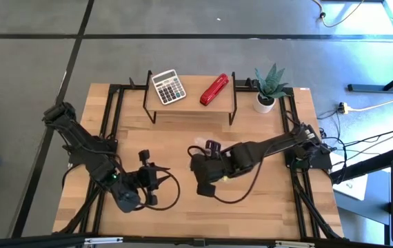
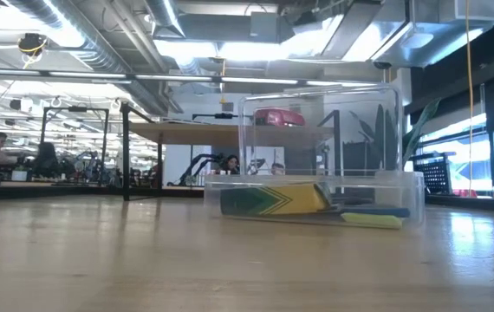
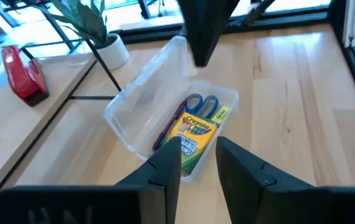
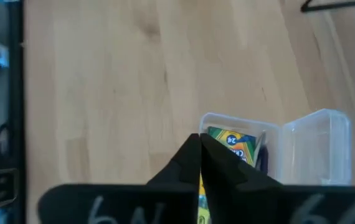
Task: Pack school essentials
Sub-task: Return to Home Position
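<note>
A clear plastic box [image 3: 165,124] sits on the table with its lid [image 2: 321,130] standing upright. Inside lie the yellow-green printed crayon box [image 3: 193,137], the blue-handled scissors [image 3: 201,104], the thin dark purple pen [image 3: 168,127] and a small yellow block [image 3: 222,113]. My right gripper [image 4: 199,155] hovers above the box, pointing down, fingers shut and touching nothing that shows. My left gripper [image 3: 199,162] is open and empty, on the table's left side of the box and facing it. No gripper shows in the low view.
At the table's far edge a black wire shelf [image 1: 189,103] carries the grey calculator [image 1: 168,87] and the red stapler [image 1: 214,89]. A potted plant [image 1: 269,86] stands to the shelf's right. Black frame rails run along both sides. Bare wood lies near the front edge [image 1: 203,213].
</note>
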